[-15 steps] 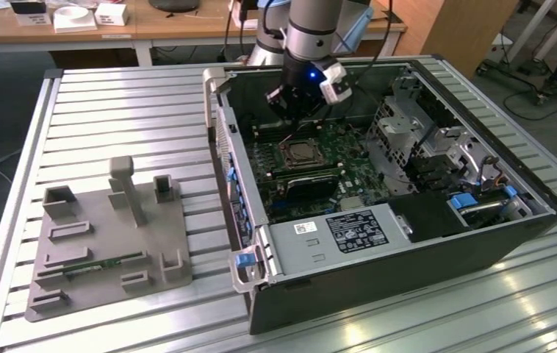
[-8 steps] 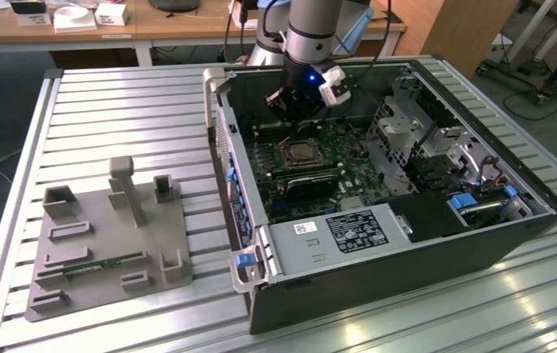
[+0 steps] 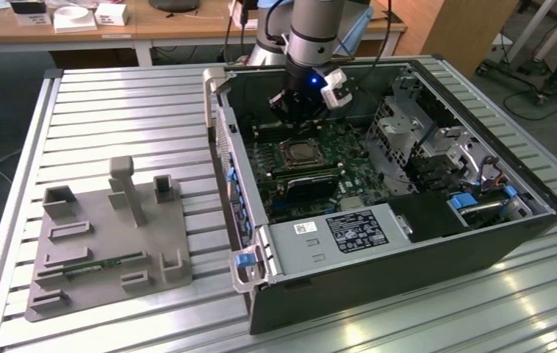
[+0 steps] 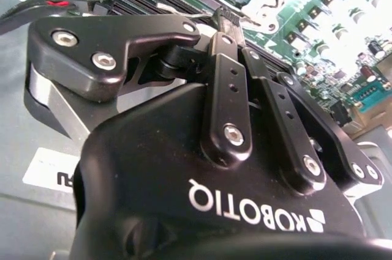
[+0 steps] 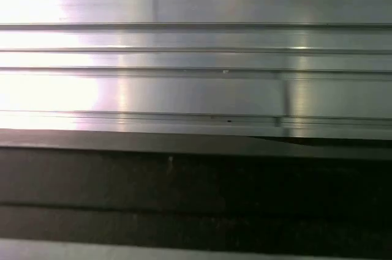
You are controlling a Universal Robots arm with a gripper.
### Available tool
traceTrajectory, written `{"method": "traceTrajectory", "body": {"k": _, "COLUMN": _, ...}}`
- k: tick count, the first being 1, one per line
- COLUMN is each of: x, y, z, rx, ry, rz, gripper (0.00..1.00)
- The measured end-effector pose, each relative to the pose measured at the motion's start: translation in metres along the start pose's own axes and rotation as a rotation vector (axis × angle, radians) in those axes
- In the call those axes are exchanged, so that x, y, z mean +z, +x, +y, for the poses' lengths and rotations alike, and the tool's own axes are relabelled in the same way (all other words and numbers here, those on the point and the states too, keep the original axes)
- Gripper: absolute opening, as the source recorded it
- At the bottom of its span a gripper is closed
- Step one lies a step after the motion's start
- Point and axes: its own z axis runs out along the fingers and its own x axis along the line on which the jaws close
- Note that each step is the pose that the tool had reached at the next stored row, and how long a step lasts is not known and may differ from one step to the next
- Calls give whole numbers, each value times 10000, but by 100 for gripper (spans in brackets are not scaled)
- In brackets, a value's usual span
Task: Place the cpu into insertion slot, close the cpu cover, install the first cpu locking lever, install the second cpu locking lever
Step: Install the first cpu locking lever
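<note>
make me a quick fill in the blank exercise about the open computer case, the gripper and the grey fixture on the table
1. In the second wrist view the gripper hangs over a circuit board coloured ____.
2. The insertion slot sits ____ the computer case.
3. The grey fixture lies on the table to the exterior view's ____ of the computer case.

Missing words: green; inside; left

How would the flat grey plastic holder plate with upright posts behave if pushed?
Grey holder plate probably stays stiff: it looks thick and moulded. Its broad flat base suggests sliding, not tipping. Ridged metal table may snag its edges.
</note>
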Motion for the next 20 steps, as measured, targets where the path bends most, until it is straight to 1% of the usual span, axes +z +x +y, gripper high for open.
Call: {"method": "traceTrajectory", "body": {"k": 20, "x": 119, "y": -210, "z": 16, "rx": -1, "ry": 2, "rz": 1, "gripper": 10}}
